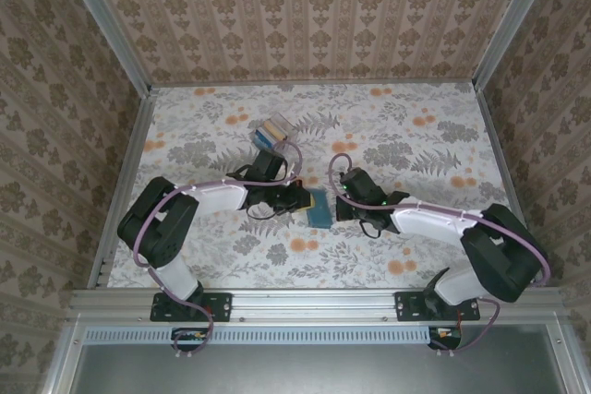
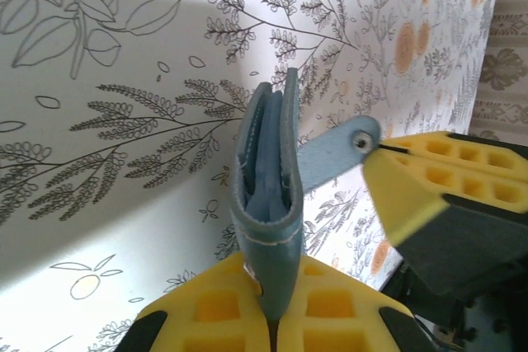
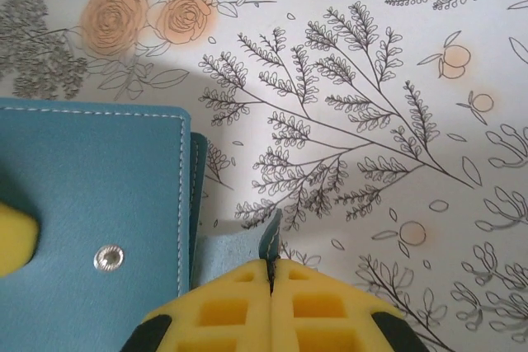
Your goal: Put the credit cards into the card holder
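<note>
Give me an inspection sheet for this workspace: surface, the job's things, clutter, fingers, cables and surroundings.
Surface: floral tablecloth, lying flat; no spills seen.
Job's things: teal card holder mid-table between the two grippers; credit cards stacked beyond it, not yet in it.
Clutter: nothing seen.
Grippers: left gripper has its fingers shut on the card holder's edge; right gripper has its fingers shut on the snap tab.
Cables: lilac cables loop up over each wrist and run along both arms.
Surroundings: wallpapered walls on three sides; aluminium frame along the near edge.
</note>
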Robot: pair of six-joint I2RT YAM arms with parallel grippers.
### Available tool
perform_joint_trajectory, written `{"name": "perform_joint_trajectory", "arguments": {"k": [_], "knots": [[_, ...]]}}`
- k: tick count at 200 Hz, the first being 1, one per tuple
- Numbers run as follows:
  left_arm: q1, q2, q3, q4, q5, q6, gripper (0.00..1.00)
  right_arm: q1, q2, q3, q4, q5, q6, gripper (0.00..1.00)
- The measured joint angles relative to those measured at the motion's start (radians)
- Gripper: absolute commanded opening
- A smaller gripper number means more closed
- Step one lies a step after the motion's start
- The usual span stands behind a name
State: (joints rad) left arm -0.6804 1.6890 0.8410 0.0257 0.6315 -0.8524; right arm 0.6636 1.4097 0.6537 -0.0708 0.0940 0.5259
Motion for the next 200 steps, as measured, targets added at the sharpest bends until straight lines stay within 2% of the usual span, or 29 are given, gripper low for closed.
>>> {"name": "perform_joint_trajectory", "arguments": {"k": [10,31,102,145,200], "knots": [[0.0,0.001,0.003,-0.012,-0.005,0.014,0.45,-0.003,-0.023,-0.01,0.0,-0.01,-0.003,0.0],[0.002,0.009,0.017,-0.048,-0.014,0.044,0.56,-0.003,-0.055,-0.018,0.018,-0.055,-0.015,0.0],[0.082,0.002,0.007,-0.078,0.027,0.097,0.65,-0.003,-0.177,-0.034,0.143,-0.258,-0.01,0.0],[0.085,-0.011,-0.026,-0.046,0.077,0.097,0.67,-0.002,-0.128,-0.034,0.205,-0.321,0.011,0.0],[0.09,-0.011,-0.036,-0.038,0.081,0.097,0.68,-0.002,-0.102,-0.034,0.278,-0.393,0.036,0.0]]}}
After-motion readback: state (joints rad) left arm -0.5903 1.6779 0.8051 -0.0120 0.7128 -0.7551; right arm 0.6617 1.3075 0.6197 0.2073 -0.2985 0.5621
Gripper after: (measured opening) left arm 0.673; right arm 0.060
